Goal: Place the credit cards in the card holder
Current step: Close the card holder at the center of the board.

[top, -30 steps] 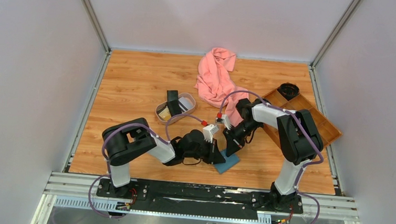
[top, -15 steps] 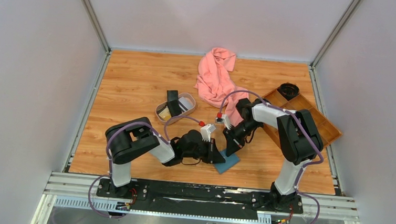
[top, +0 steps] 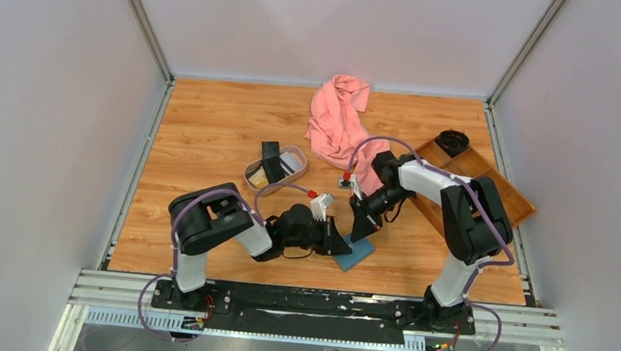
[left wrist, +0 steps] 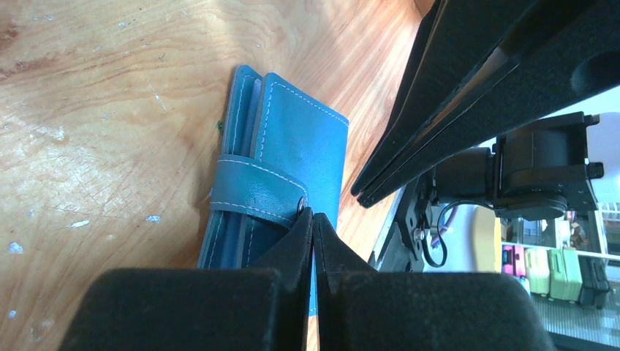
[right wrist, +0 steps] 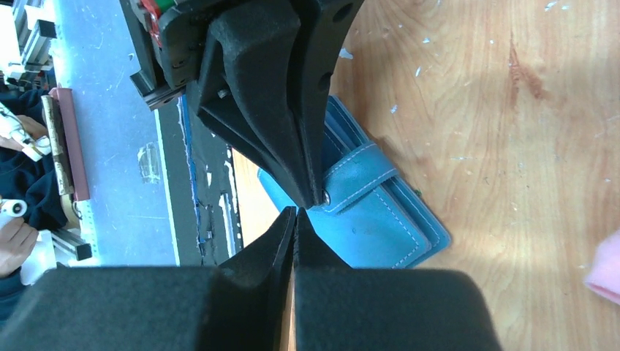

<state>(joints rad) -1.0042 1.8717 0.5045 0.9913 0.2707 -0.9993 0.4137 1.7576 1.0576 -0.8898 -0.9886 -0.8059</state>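
Observation:
The teal card holder (top: 357,254) lies closed on the table, its tab clasp snapped over the cover (left wrist: 292,153). My left gripper (top: 343,247) is shut, and its tips (left wrist: 313,216) touch the tab beside the snap. My right gripper (top: 361,232) is shut too, its tips (right wrist: 295,212) just off the holder's (right wrist: 380,219) edge, facing the left fingers (right wrist: 270,102). I see nothing between either pair of jaws. A black credit card (top: 271,159) leans in the oval beige tray (top: 295,155), with a yellowish card (top: 256,174) beside it.
A pink cloth (top: 340,121) lies at the back centre. A brown wooden compartment tray (top: 488,188) sits at the right with a black round item (top: 452,141) in its far corner. Both arms crowd the near centre.
My left gripper has shifted slightly left and back, still at the holder's tab. The right arm has moved a little to the right. The holder has barely moved.

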